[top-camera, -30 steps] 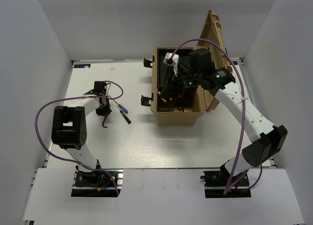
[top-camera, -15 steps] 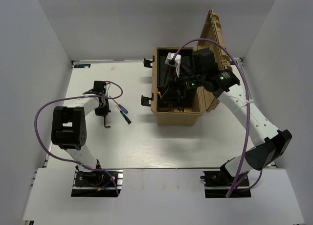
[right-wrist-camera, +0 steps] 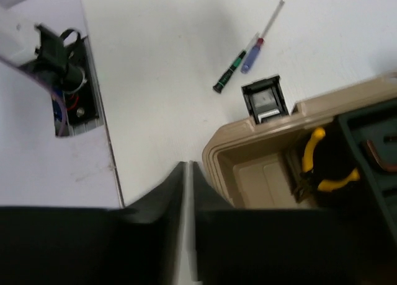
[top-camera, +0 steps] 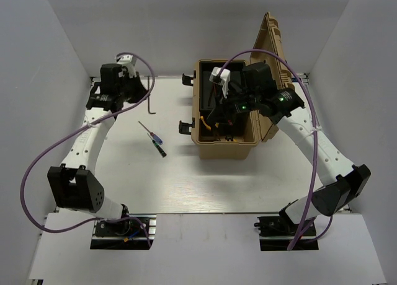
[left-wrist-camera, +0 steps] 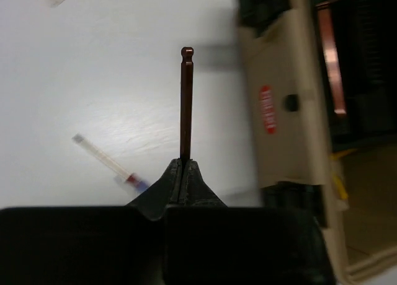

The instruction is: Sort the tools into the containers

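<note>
White bench (top-camera: 205, 173), far left: above it the left hand (left-wrist-camera: 185, 161) pinches the hex key (left-wrist-camera: 185, 99) near its middle. It looks thin, stiff, light and slick, so it may pivot. The right hand (right-wrist-camera: 188, 167), nearly closed and empty, hovers over the toolbox (top-camera: 226, 145).

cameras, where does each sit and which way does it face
Top external: above and behind the bases, looking down on the table; both whole arms show.
Left wrist: on the left arm, looking past the left gripper, shut on the hex key, at the table.
Right wrist: above the toolbox, looking down past the right gripper.
Both wrist views share the toolbox and the blue-handled screwdriver.
</note>
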